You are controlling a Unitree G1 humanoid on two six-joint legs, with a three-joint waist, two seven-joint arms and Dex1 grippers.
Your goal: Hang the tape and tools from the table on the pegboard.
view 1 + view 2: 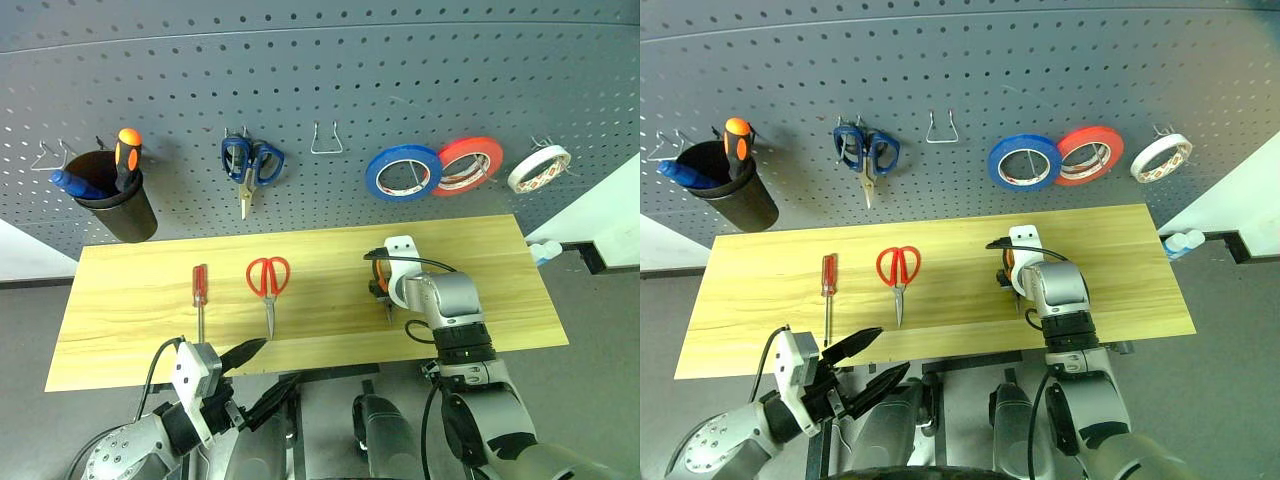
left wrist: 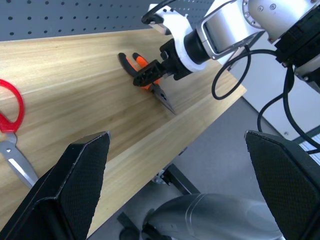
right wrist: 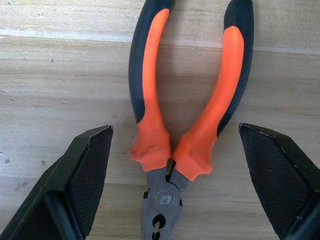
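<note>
On the light wooden table [image 1: 130, 300] lie a red-handled screwdriver [image 1: 200, 290], red-handled scissors [image 1: 268, 280] and orange-and-black pliers [image 3: 150, 100]. My right gripper [image 3: 175, 150] is open and tilted down just over the pliers, one finger on each side of the handles near the pivot, not closed on them. My left gripper [image 1: 262, 375] is open and holds nothing, low in front of the table's near edge. The cream tape [image 1: 539, 167] hangs on a hook at the right of the dark grey pegboard [image 1: 300, 60].
Also on the pegboard are a blue roll [image 1: 403, 172], a red-orange roll [image 1: 468, 165], blue-handled scissors [image 1: 250, 165], a bare wire hook [image 1: 326, 140] and a black cup [image 1: 115, 205] holding orange and blue screwdrivers. White objects lie past the table's right end.
</note>
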